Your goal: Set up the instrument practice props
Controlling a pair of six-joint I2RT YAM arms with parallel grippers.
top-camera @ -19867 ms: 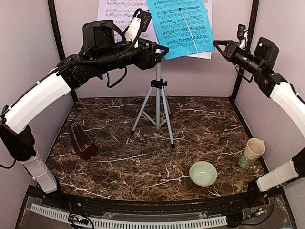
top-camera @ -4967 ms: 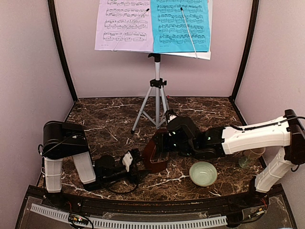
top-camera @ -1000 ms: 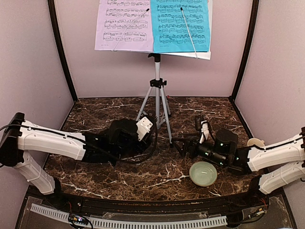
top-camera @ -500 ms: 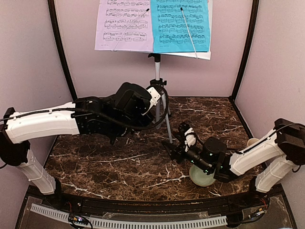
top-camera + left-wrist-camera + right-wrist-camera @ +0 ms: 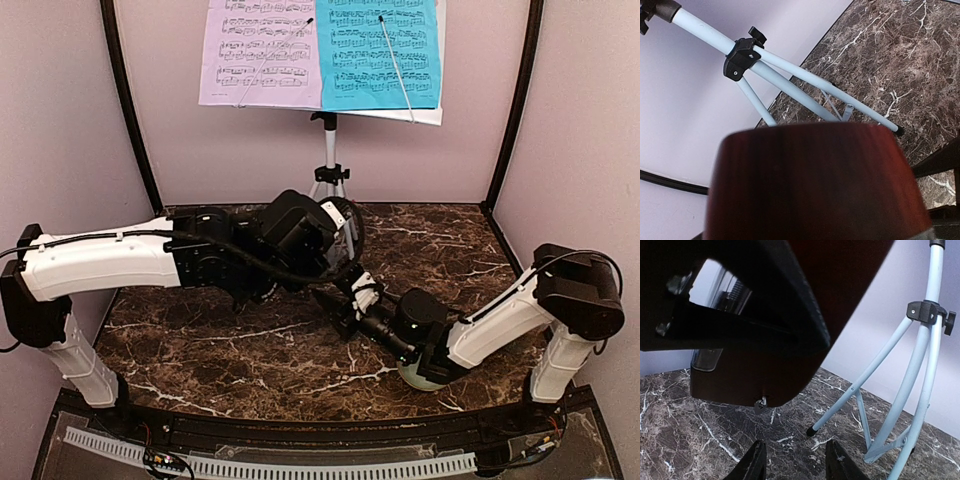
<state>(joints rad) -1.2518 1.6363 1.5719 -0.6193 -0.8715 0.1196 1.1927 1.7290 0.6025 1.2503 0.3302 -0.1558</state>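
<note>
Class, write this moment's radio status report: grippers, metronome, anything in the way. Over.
Left gripper clamps dark reddish-brown pyramid metronome, held aloft. Right gripper jaws open, empty, close under it. Silver tripod music stand legs close behind.

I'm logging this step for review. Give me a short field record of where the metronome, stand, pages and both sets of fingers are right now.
metronome: lifted off the table, in front of the stand's legs
left fingers: closed on the metronome
right fingers: apart, empty, below the metronome's base
music stand: upright at the back
pages: lavender page left, cyan page right, both on the stand's desk
bowl: partly hidden by the right arm
</note>
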